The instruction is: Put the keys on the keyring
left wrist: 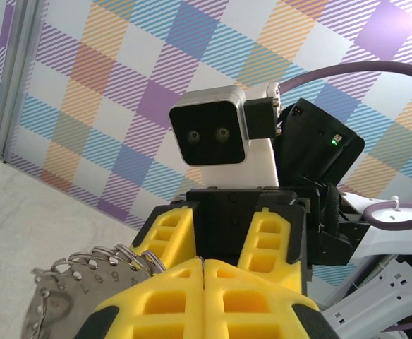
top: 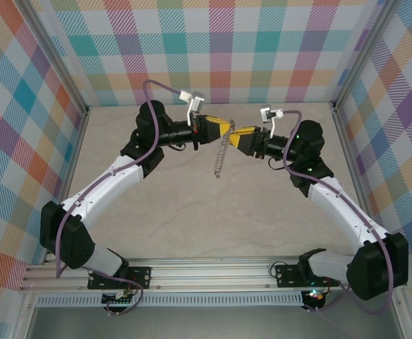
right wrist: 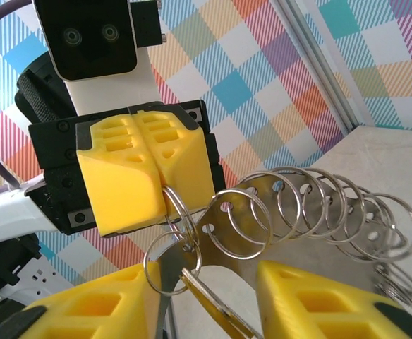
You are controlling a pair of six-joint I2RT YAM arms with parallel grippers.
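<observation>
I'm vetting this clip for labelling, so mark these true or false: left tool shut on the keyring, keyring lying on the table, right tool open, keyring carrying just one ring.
The left tool is shut on the keyring: true.
The keyring lies on the table: false, it hangs in the air between the two tools.
The right tool stands open: true.
The keyring carries just one ring: false, it carries a row of many rings.
</observation>
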